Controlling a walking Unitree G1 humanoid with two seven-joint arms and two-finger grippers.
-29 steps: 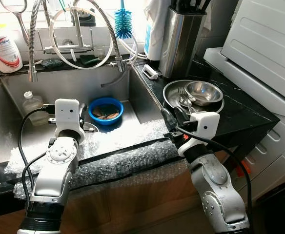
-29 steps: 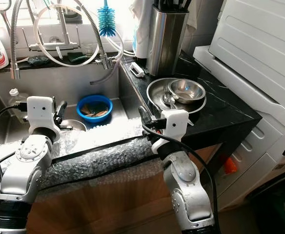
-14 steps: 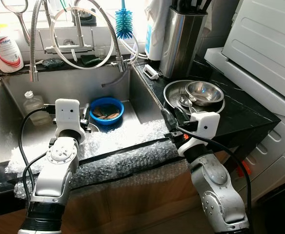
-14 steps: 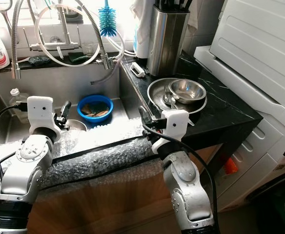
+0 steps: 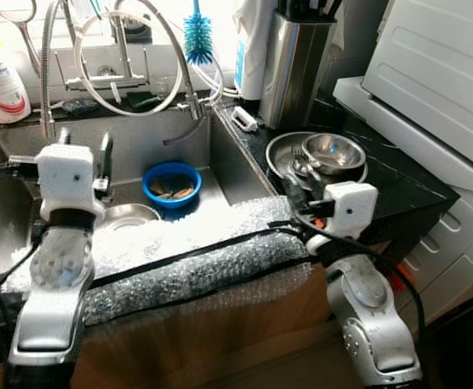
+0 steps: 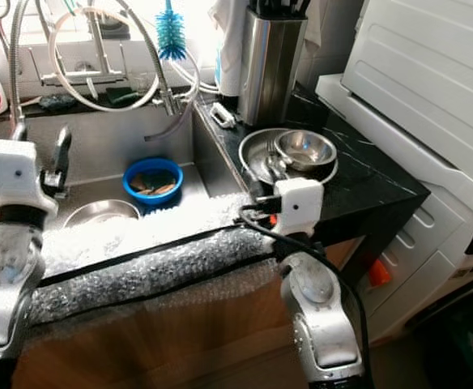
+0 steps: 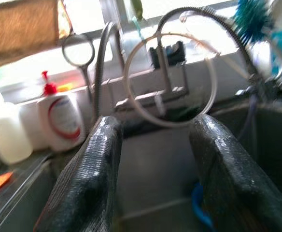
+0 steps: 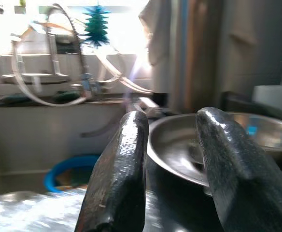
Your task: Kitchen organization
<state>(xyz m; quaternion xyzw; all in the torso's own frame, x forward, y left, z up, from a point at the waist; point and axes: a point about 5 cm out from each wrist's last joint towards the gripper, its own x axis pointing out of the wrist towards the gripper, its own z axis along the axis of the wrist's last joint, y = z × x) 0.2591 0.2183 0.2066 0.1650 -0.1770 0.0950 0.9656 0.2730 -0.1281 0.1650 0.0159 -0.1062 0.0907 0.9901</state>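
Jaws apart both sides, wrist-cam soap bottle [image 7: 61, 121]

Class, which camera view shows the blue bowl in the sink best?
The left eye view: the whole blue bowl and its contents show from above. The right eye view is nearly as good. Both wrist views catch just a blurred blue edge.

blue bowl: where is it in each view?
Left eye: blue bowl on the sink floor, centre-left.
Right eye, same spot.
Left wrist: blue rim beside one finger.
Right wrist, low, blurred.
Shared landmark: blue bottle brush above the sink.
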